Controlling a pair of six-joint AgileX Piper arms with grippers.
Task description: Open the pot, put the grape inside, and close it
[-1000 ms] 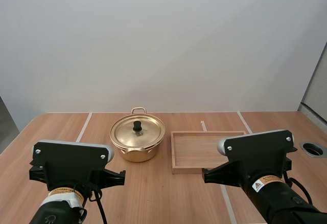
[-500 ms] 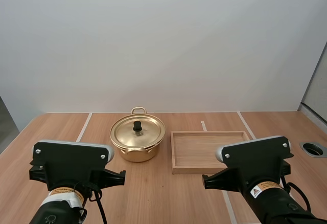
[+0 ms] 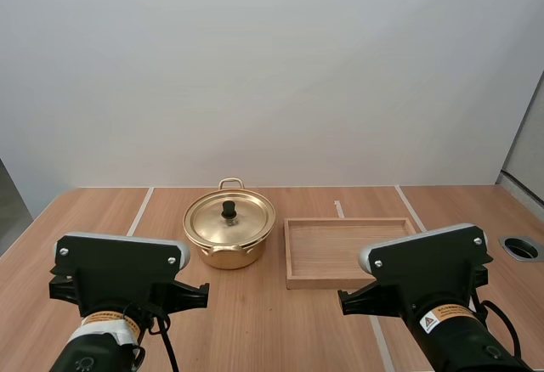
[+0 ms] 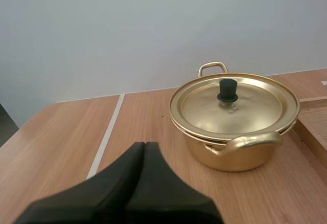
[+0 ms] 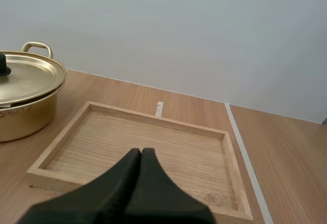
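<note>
The pot (image 3: 229, 234) stands on the wooden surface (image 3: 255, 325) just left of the middle of the high view. Its lid (image 3: 229, 217) is on, with the black knob (image 3: 229, 210) upright at the lid's centre. One loop handle (image 3: 230, 183) faces the far wall. Just beside the pot, to the right in the frame, lies a shallow wooden tray (image 3: 344, 249) with a raised rim. The left arm (image 3: 119, 274) fills the lower left of the frame and the right arm (image 3: 425, 270) the lower right, where it covers the tray's near right corner. The left claw (image 4: 144, 150) is clenched on nothing, its fingers pressed together into one dark wedge, and it points past the pot's left side from well short of it. The right claw (image 5: 141, 155) is clenched the same way and points at the tray's floor, with the pot off to one side.
</note>
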